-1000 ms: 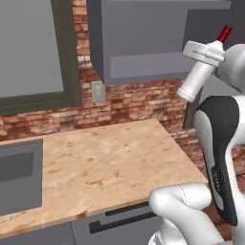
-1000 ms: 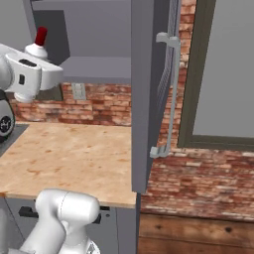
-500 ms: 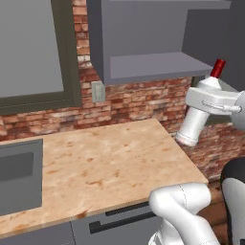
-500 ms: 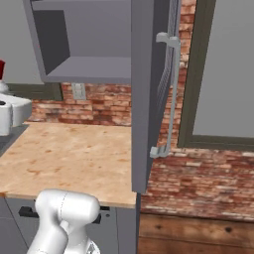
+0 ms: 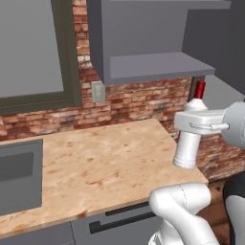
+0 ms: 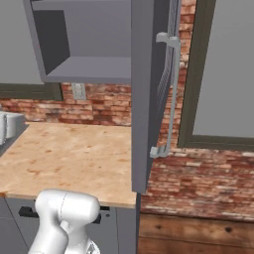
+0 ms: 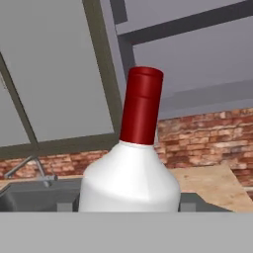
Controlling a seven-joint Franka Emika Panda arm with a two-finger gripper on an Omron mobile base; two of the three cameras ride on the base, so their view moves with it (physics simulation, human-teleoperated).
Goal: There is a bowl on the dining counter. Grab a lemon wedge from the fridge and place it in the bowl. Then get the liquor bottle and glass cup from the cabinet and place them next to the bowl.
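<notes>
- One task item, the liquor bottle (image 5: 188,146), is pinched in the gripper (image 5: 201,125), held upright in the air at the right end of the wood worktop (image 5: 91,167), clear of its surface.
- Its red cap (image 7: 142,105) points up, near the open cabinet (image 5: 148,40).
- Judging by this, the bottle-carrying step is in hand.
- Next, the base probably must drive to the dining counter, keeping the bottle upright and gripped.

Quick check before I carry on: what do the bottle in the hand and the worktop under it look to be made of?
The liquor bottle: smooth, opaque white body, glossy, so glazed ceramic or plastic; the render leaves it open. Its red cap looks like matte plastic. The worktop: light wood, going by the mottled grain, with a flat satin finish.
</notes>
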